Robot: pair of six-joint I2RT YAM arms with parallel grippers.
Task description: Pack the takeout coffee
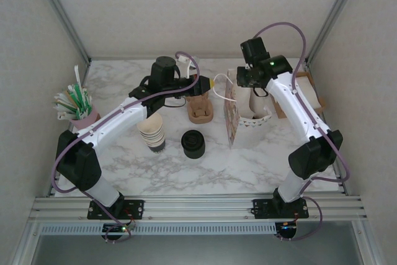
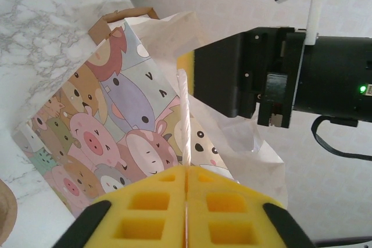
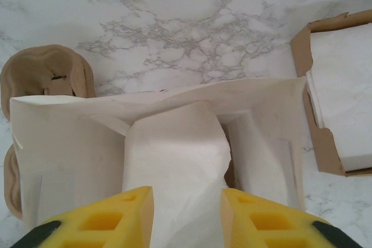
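Currently: left gripper (image 2: 186, 185) pads pressed together on the white cord handle (image 2: 183, 108); right gripper (image 3: 187, 210) jaws apart over the bag mouth.
Thin, creased paper bag (image 2: 110, 126), cartoon-printed. Takeout coffee is out of sight: probably light, with a crushable paper wall and slick lid; grip wall mid-height, keep upright.
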